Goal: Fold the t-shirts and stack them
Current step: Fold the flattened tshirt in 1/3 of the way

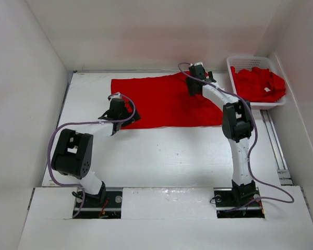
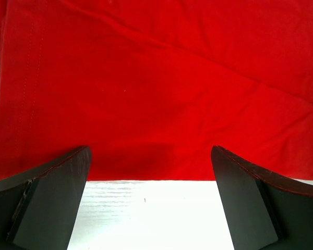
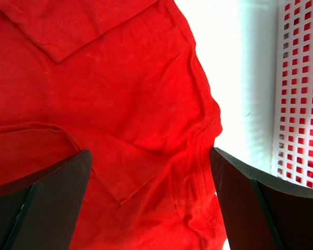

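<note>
Left claw (image 2: 150, 156): jaws wide apart, nothing between them but air.
Right claw (image 3: 151, 153): jaws equally wide apart, holding nothing.
Flat bright red cloth t-shirt (image 1: 167, 101): spread on the white table (image 1: 161, 156). Its near hem runs straight across between the left claw's fingers, and its stitched side edge lies off to that claw's left. The right claw hangs over its far right part, with a turned-over flap beneath it.
Heap of crumpled red t-shirts (image 1: 258, 83): inside the white slotted plastic basket (image 3: 308, 62), to the right of the right claw, with a strip of bare table between.
Handling: by the look of it, light, thin and limp. It should sag and crease when raised, so it wants two holds to stay flat.
Where to take hold: probably the stitched hem or a corner, with one finger pressed down beside the edge. The doubled seam offers the firmest pinch.
</note>
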Available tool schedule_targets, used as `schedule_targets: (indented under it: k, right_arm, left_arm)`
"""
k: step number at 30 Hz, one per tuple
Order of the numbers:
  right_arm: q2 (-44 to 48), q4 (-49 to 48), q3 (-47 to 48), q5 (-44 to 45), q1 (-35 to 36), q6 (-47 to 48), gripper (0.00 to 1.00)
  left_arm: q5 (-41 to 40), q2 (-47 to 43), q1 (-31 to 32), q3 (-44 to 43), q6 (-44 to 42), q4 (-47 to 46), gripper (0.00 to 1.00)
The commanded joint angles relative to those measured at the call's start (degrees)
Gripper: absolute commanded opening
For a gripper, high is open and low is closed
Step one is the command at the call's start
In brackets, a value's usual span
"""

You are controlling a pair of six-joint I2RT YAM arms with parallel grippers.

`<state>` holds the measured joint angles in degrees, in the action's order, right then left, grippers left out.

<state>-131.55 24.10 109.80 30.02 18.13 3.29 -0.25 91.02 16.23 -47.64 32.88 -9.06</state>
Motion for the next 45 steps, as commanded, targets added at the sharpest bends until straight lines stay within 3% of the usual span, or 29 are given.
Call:
schedule_targets:
  k: [1, 11, 26, 38, 42, 45]
  right_arm:
    - [0.15, 0.07, 0.94, 0.30, 0.24, 1.98, 1.00]
    - [-1.17, 1.39, 1.03, -5.67, 0.24, 4.09, 1.00]
    - [-5.73, 3.06, 5.51, 2.23, -2.40, 3.04, 1.00]
    - [-8.02, 1.92, 15.61, 11.81, -5.47, 2.51, 1.00]
    - [-10.13, 4.19, 20.96, 11.82, -6.09, 2.51, 1.00]
    - [-8.65, 5.08, 19.50, 8.94, -5.48, 2.51, 1.00]
  left_arm:
    - [-0.45, 0.65, -0.23, 0.44, -0.01, -1.75, 1.00]
    - [-1.59, 2.76, -0.23, 0.97, 0.51, -1.22, 1.00]
    - [-4.49, 1.70, -0.23, 0.97, 1.04, 0.97, 1.00]
    - [-5.02, 2.23, -0.23, 0.97, 1.04, 2.12, 1.00]
    - [-5.02, 1.62, -0.23, 0.97, 1.04, 2.12, 1.00]
    - [-4.33, 0.82, -0.23, 0.44, 0.51, 2.12, 1.00]
